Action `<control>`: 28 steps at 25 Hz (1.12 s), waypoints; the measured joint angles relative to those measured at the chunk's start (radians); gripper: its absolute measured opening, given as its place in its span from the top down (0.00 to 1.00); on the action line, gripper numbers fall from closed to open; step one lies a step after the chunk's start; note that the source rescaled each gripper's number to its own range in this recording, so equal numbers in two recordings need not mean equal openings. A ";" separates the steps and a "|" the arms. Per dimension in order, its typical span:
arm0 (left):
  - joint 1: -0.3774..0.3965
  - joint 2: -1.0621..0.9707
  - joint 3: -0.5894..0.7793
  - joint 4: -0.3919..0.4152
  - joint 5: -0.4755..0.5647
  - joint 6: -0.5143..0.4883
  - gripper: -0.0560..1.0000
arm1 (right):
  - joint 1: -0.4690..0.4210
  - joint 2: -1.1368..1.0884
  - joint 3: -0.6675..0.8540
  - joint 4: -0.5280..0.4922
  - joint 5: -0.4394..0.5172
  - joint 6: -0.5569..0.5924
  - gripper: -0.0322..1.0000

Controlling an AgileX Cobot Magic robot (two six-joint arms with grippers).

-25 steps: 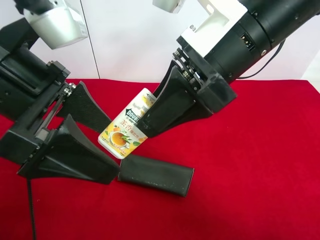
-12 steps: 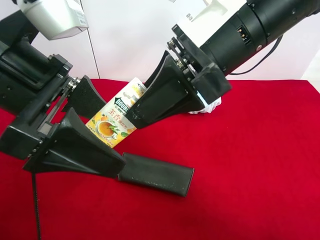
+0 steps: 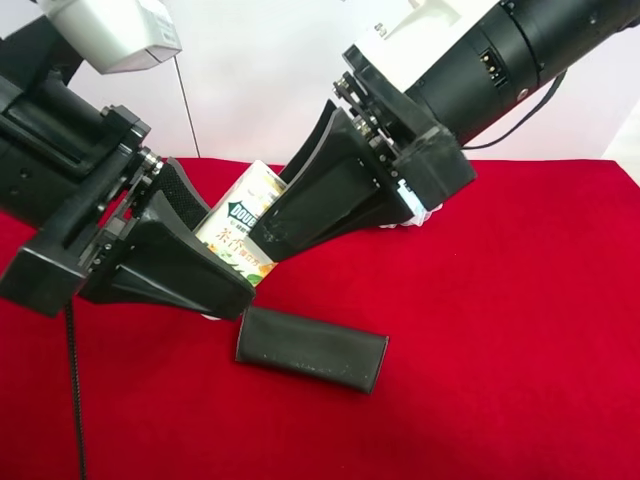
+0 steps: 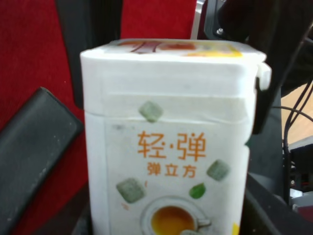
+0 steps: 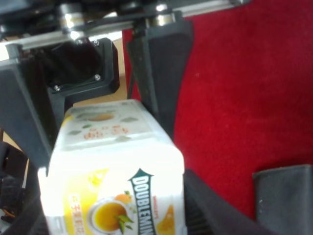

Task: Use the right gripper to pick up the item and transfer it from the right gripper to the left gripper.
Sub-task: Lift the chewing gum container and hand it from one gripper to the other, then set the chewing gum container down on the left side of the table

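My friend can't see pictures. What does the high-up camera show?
Two robot arms meet over a red cloth, with a white and yellow gum box between them. The fingers of the arm at the view's right grip it; the other arm's fingers sit on both sides of it. A black case lies on the cloth.

Red-draped table against a plain white wall, under bright light

A deep red cloth (image 3: pixel 520 330) covers the whole work surface and lies mostly smooth, with soft, blurred shadows across it. Behind it stands a white wall (image 3: pixel 260 80), glossy and unadorned, broken only by one thin dark seam (image 3: pixel 190 115) running slightly aslant down to the cloth's far edge. In the left wrist view a pale wood-toned surface (image 4: pixel 299 112) shows beyond the cloth; whether it is floor or furniture cannot be told.
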 joint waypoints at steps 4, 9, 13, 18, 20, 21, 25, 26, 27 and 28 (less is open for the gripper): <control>0.000 0.000 0.000 0.000 0.000 0.007 0.93 | 0.000 -0.001 0.000 0.001 -0.002 0.000 0.97; 0.000 0.000 0.000 -0.004 -0.003 0.007 0.94 | 0.000 -0.001 0.000 0.000 -0.024 0.009 0.72; 0.000 0.000 0.000 -0.008 -0.005 0.007 0.94 | 0.000 -0.001 0.000 0.000 -0.050 0.043 0.10; 0.000 0.000 0.000 -0.009 -0.006 0.007 0.94 | 0.000 -0.001 0.000 0.000 -0.053 0.059 0.01; 0.000 0.000 0.000 -0.010 -0.006 0.007 0.94 | 0.000 -0.004 -0.005 -0.021 -0.053 0.080 0.01; 0.000 0.000 0.000 -0.010 -0.006 0.007 0.94 | 0.000 -0.007 -0.016 -0.045 -0.049 0.108 0.01; 0.000 0.000 0.000 -0.012 0.002 0.007 0.94 | 0.000 -0.031 -0.110 -0.240 0.017 0.300 0.00; 0.000 0.000 0.000 -0.013 0.002 0.007 0.94 | 0.000 -0.040 -0.136 -0.299 0.040 0.356 0.00; 0.000 0.000 0.000 -0.014 0.002 0.007 0.94 | 0.000 -0.047 -0.158 -0.352 0.058 0.407 0.00; 0.000 0.000 0.000 -0.014 0.002 0.007 0.94 | 0.000 -0.061 -0.171 -0.398 0.062 0.453 0.00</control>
